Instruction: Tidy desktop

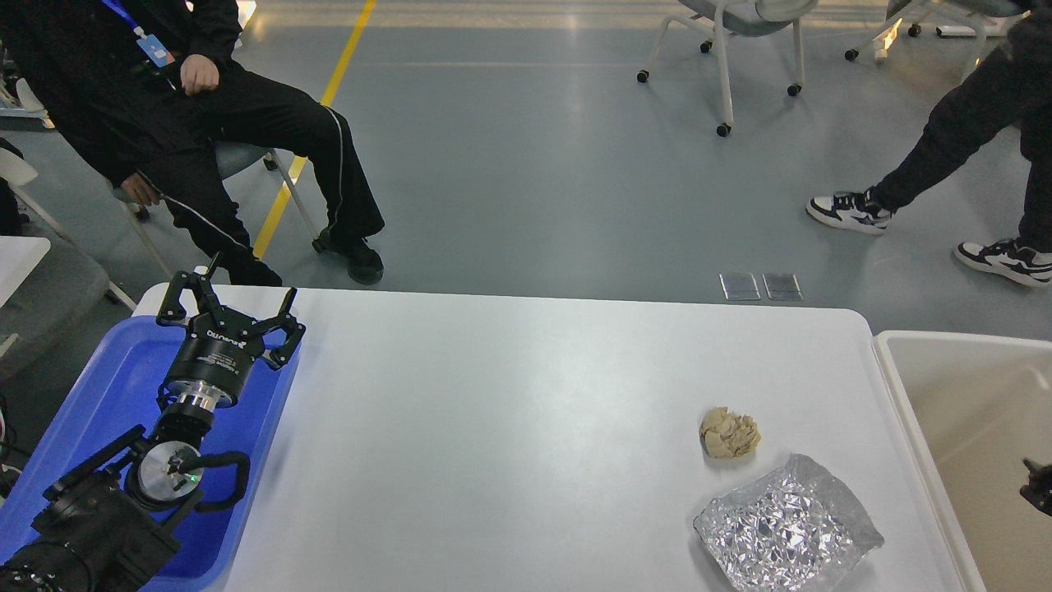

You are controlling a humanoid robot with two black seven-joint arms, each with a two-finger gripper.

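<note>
Our left jaws [232,306] stand spread wide with nothing between them, above the far end of the blue plastic tray [115,395] at the left edge of the bench. The large smooth white bench [493,427] carries a crumpled tan paper wad [729,433] and, just beside it, a crinkled silver foil sheet [787,524] near its right end. Of our right jaws [1038,485] only a dark tip shows over the beige bin [970,403]; we cannot tell their state.

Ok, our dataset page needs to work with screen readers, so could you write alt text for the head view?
A white desktop holds a crumpled beige paper wad and a crinkled silver foil bag near its right edge, beside a beige bin. At left, the robot's open left hand hovers over a blue tray; people sit and walk beyond.
</note>
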